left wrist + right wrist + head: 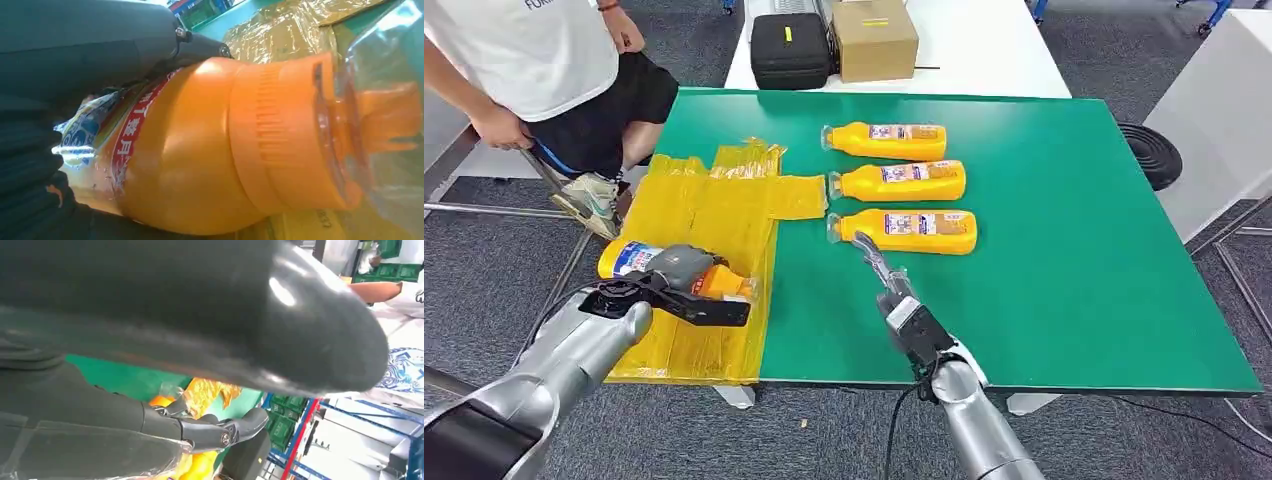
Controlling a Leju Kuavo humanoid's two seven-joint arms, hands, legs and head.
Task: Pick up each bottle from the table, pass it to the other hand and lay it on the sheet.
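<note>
My left hand grips an orange bottle lying sideways low over the near part of the yellow sheet. The left wrist view shows that bottle close up, its clear cap pointing away from my left hand. Three more orange bottles lie side by side on the green table: far, middle and near. My right hand is open with fingers stretched out, their tips by the near bottle's cap end. My right hand holds nothing.
A person sits at the table's far left corner, beside the sheet. A black case and a cardboard box stand on a white table behind. A black round object lies on the floor at right.
</note>
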